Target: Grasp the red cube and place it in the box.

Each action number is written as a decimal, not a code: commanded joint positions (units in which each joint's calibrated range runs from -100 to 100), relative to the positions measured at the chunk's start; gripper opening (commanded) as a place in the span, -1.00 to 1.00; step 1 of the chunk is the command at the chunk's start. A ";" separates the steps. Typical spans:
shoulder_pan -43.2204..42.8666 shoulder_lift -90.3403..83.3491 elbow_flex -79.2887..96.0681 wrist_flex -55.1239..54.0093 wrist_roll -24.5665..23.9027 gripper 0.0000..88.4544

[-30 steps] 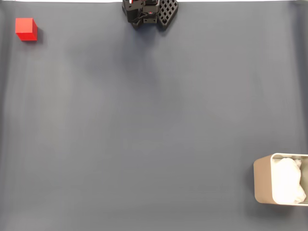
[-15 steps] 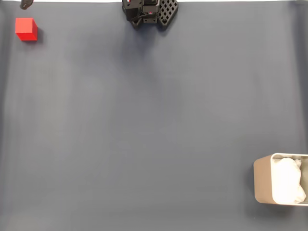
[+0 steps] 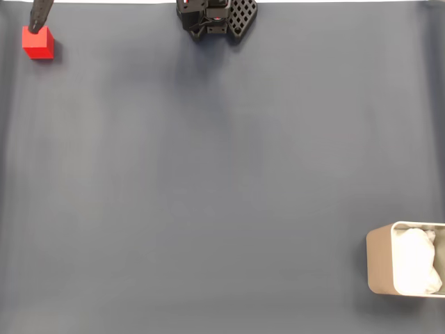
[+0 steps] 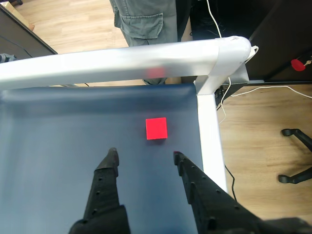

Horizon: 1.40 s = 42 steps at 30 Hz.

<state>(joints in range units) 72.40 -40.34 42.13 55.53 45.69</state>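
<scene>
Cube (image 3: pixel 37 43) sits on the dark mat (image 3: pixel 208 181) at the upper left of the fixed view, a black fingertip (image 3: pixel 39 15) poking in from the top edge, overlapping its upper side. Wrist view adds more: cube (image 4: pixel 156 128) centre frame, lying flat, just above and between the two black fingers (image 4: pixel 108 168), not touching either. Gripper (image 4: pixel 142 157) open, jaws spread wider than the cube. That view also shows the metal rail (image 4: pixel 122 61) across the top, wood floor (image 4: pixel 258 126), a person's trousers (image 4: pixel 144 19), and a chair base (image 4: pixel 297 156) at right. Fixed view has the box (image 3: pixel 381 261) at lower right, cut by the edge, holding white crumpled padding (image 3: pixel 417 261). Box well apart from cube. Arm base (image 3: pixel 215 17) at top centre.
</scene>
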 commanded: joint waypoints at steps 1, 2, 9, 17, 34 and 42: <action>0.25 1.17 -0.25 -2.17 -0.39 -0.33; 0.25 1.69 -0.25 -2.41 -0.39 -0.33; 0.25 5.85 -0.25 -5.77 -0.59 -0.26; 0.39 11.31 -0.16 -11.02 -0.49 -0.22; 0.61 18.07 -0.16 -18.73 1.37 -0.20; 1.32 19.80 0.57 -20.61 1.90 -0.19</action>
<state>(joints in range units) 72.85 -20.45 43.04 36.28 47.30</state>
